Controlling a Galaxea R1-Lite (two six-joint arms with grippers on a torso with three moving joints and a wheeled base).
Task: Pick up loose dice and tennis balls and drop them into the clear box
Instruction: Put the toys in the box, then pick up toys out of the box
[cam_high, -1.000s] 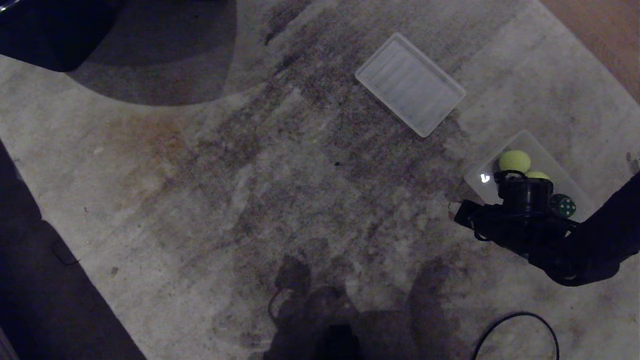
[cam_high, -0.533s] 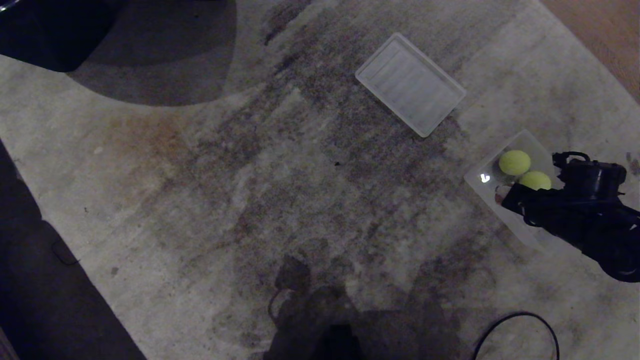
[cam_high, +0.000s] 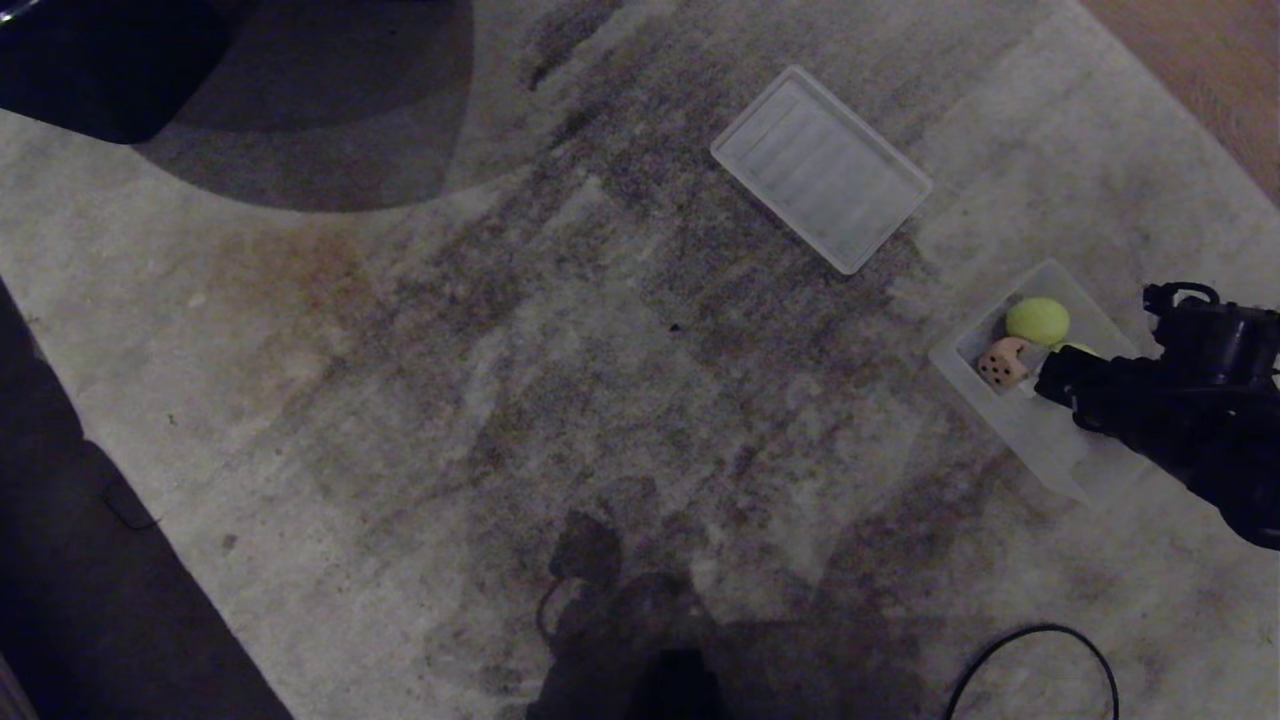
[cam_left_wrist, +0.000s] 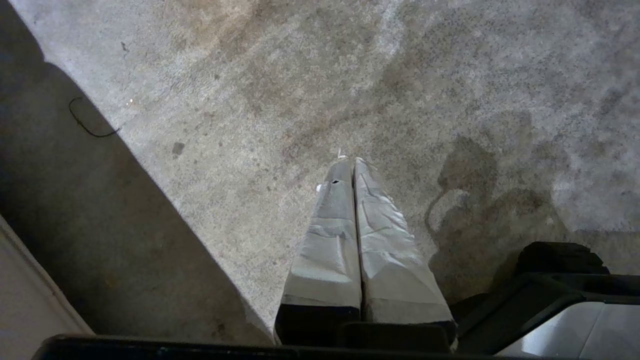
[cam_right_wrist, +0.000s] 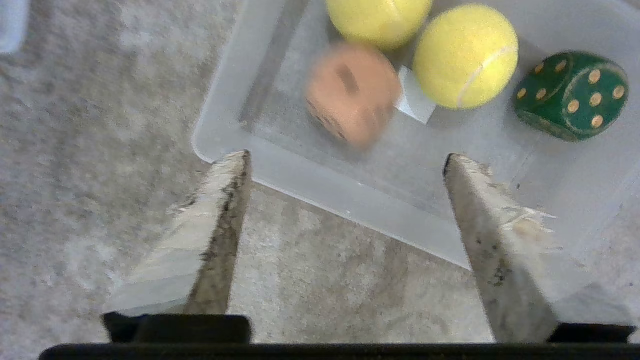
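we see our right gripper (cam_right_wrist: 345, 157) spread wide and empty above the near wall of the clear box (cam_right_wrist: 350, 200) on the carpet (cam_high: 500, 400). inside lie a blurred pinkish-beige die (cam_right_wrist: 352, 95), 2 tennis balls (cam_right_wrist: 465, 55) and a dark green die (cam_right_wrist: 572, 95). our left gripper (cam_left_wrist: 348, 162) hangs pressed together over bare carpet.

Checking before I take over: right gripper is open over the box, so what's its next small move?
Probably lift the right gripper clear: its fingers stand apart and empty, and the pinkish die already lies inside the clear box with both tennis balls and the green die.
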